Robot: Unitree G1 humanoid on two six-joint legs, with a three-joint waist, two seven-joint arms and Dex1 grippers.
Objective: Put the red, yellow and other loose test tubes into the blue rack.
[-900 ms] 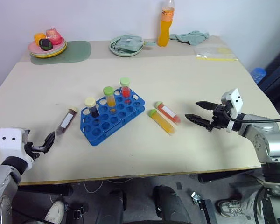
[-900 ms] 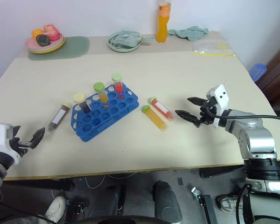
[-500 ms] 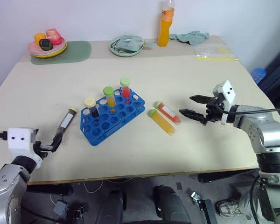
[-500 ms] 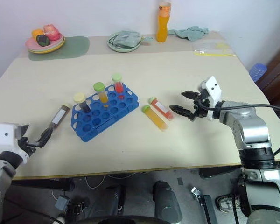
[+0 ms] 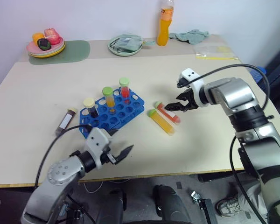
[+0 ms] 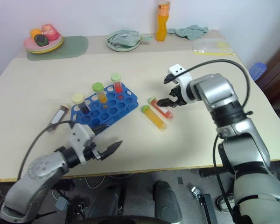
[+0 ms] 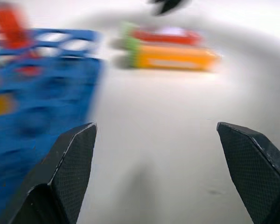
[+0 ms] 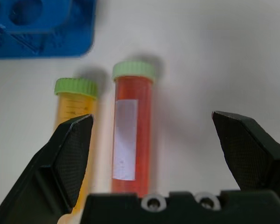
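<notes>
The blue rack stands mid-table with three capped tubes upright in it. To its right lie two loose test tubes side by side: the red one and the yellow one, both green-capped. A dark brown tube with a cream cap lies left of the rack. My right gripper is open just over the red tube's far end, and its fingers span that tube in the right wrist view. My left gripper is open and empty, low over the table in front of the rack.
At the table's back stand an orange drink bottle, a plate with a cloth, a plate of toy food on a green mat, a grey rag and a plastic bag.
My right gripper has moved left across the table to the red tube. My left arm has swung right from the table's front left corner to just in front of the rack.
</notes>
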